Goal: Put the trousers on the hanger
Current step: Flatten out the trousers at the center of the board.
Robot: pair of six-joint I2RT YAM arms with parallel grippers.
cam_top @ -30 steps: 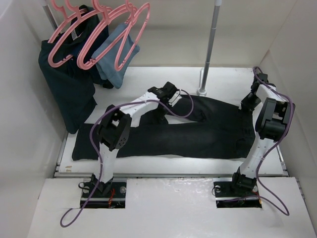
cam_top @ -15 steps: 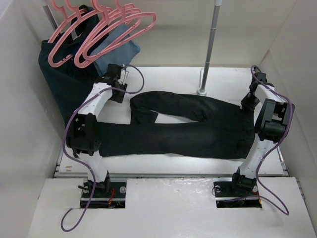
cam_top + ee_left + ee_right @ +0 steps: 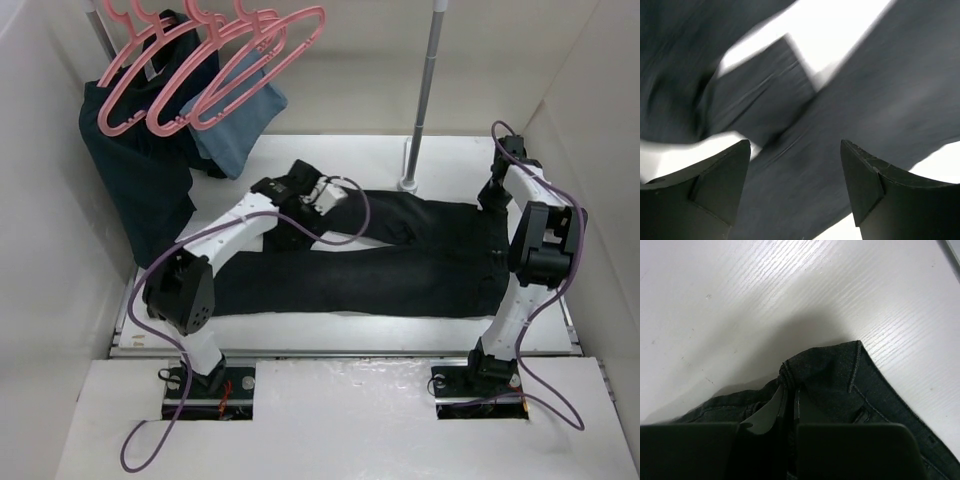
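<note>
- The trousers [image 3: 400, 275], of charcoal-black denim, lay flat across the white surface [image 3: 340, 150], waistband to the right and legs running left.
- The nearer leg lay straight along the surface's near edge. The farther leg was bent, its hem end doubled back near the middle.
- The left hand [image 3: 795, 185] hovered over that doubled-back leg with fingers spread wide and nothing between them. Its wrist view was blurred.
- The right hand [image 3: 788, 397] was clamped on a raised corner of the waistband, with cloth pinched between the closed fingers.
- Several pink hangers [image 3: 215, 75] hung at the far left, well apart from the trousers.
- A dark navy garment [image 3: 140, 190] and a light blue cloth [image 3: 240, 125] hung there with them.
</note>
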